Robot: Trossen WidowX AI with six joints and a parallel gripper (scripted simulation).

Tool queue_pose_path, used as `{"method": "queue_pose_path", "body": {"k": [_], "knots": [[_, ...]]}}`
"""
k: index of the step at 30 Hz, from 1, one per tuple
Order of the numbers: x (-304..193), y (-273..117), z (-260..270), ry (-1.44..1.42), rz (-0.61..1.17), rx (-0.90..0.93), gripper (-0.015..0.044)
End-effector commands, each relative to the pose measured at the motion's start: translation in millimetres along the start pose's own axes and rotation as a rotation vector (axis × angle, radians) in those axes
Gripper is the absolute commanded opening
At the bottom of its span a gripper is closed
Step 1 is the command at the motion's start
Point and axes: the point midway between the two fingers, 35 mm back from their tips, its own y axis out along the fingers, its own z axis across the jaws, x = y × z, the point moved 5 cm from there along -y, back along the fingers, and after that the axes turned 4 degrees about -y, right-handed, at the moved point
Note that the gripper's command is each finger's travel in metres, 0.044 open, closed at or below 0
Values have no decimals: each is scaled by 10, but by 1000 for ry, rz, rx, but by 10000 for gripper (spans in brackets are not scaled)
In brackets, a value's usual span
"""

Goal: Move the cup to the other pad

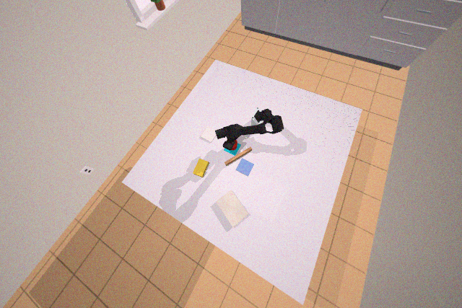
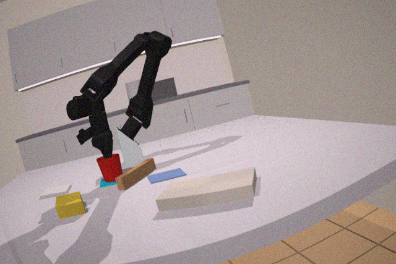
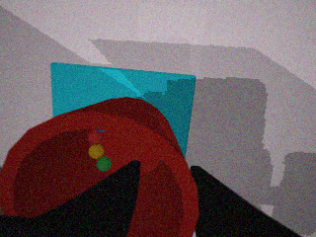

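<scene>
Though upright, red cup (image 2: 109, 167) w/ marbles (image 3: 100, 157)

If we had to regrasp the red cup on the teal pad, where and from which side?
Pinch the cup's rim wall from straight above, one finger inside and one outside. It stands upright on the teal pad with marbles inside, so a top-down grip keeps it level. The wooden block crowds one side. The gripper is open now.

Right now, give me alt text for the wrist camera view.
A red cup holding four marbles stands on a teal pad, seen from above. The claw is open, its two black fingers straddling the cup's near wall, one inside and one outside.
</scene>
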Motion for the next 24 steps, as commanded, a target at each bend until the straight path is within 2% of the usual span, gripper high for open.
{"method": "queue_pose_path", "body": {"k": [1,24], "knots": [[-1,-24,1,-1,0,-1,128],[14,-362,15,5,1,-2,128]]}}
